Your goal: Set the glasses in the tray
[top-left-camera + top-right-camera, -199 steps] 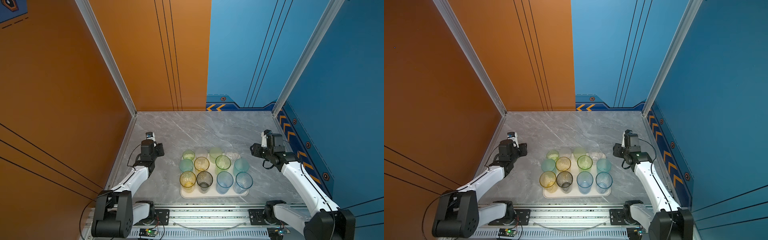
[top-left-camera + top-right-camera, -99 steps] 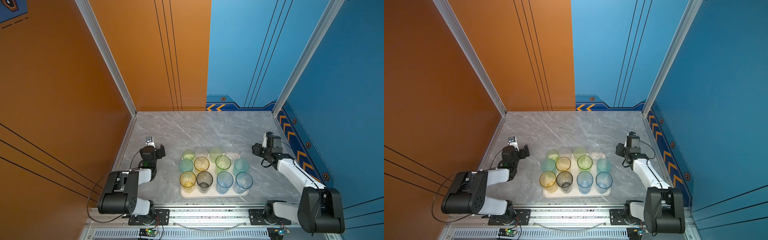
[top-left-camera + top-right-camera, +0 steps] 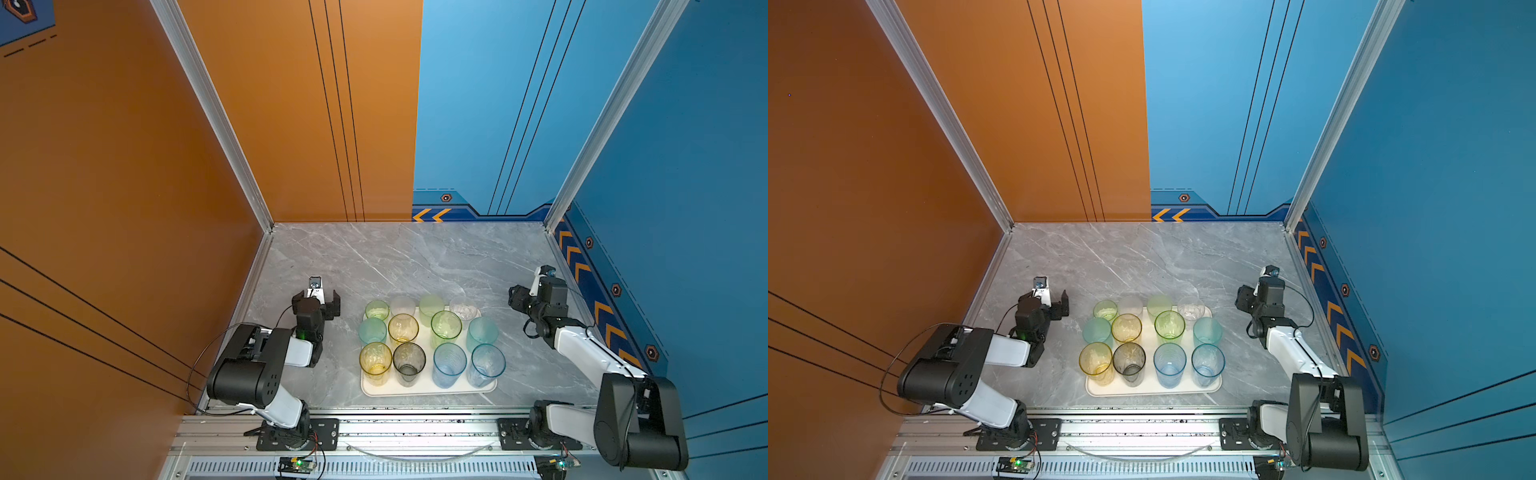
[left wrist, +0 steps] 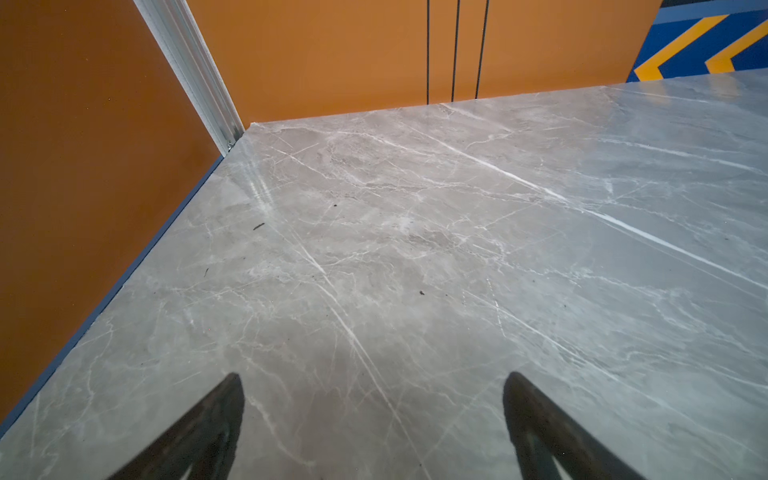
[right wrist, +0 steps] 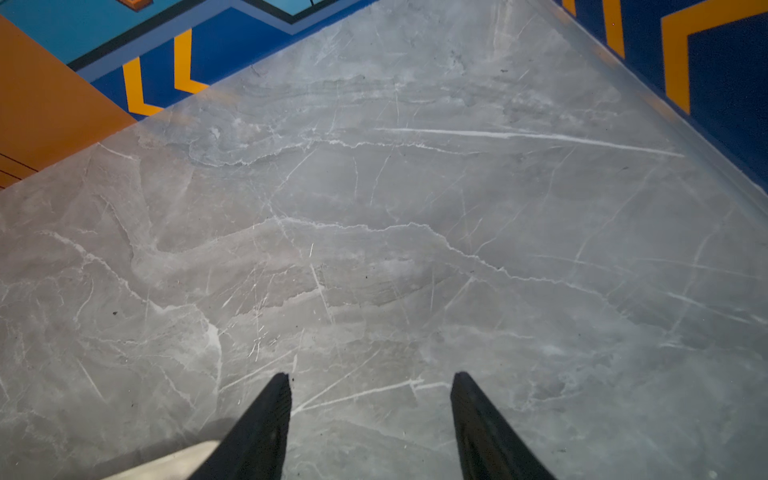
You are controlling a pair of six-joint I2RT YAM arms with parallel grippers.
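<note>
On the counter, near and central, we see the cream tray with the twelve glasses upright on it in three rows. Left of its far rows our left fingers are spread wide, holding nothing. To the right, our right fingers stand apart, also holding nothing.

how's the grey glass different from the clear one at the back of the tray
Tint: the grey glass is smoky dark; the clear glass has no colour.
Height: the grey glass looks taller, the clear glass short.
Place: the grey glass stands in the front row, second from the left in both top views; the clear glass is at the back row's right end.
Both stand upright, mouth up, on the tray.
</note>
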